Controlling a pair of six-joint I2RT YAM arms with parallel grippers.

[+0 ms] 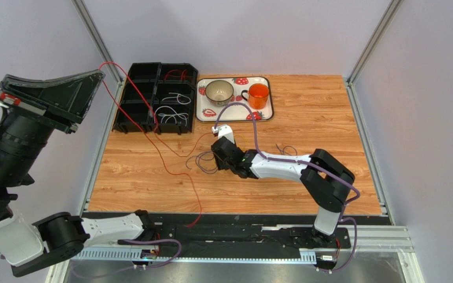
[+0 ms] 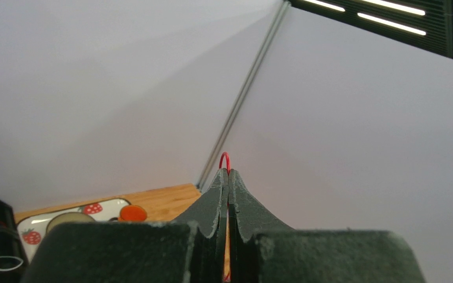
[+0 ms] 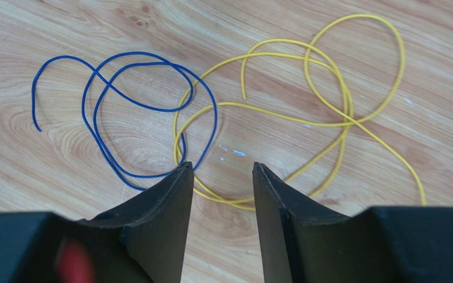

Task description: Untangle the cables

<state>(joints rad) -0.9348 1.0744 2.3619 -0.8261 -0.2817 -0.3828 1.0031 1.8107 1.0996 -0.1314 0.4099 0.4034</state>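
My left gripper [image 2: 228, 173] is raised high at the left [image 1: 96, 75] and shut on a red cable [image 2: 225, 159], whose loop pokes out above the fingertips. The red cable [image 1: 162, 154] hangs from it and trails across the table to the front edge. My right gripper [image 3: 222, 168] is low over the table's middle [image 1: 216, 154] and open, with nothing gripped. A yellow cable [image 3: 323, 100] lies in loops ahead of it, one loop passing under the gap between its fingers. A blue cable [image 3: 146, 112] lies to the left, crossing the yellow one.
A black compartment tray [image 1: 129, 94] at the back left holds white and red cables. Beside it a strawberry-print tray [image 1: 268, 106] carries a bowl [image 1: 219, 91] and an orange cup [image 1: 259, 94]. A dark cable [image 1: 285, 148] lies just behind my right forearm.
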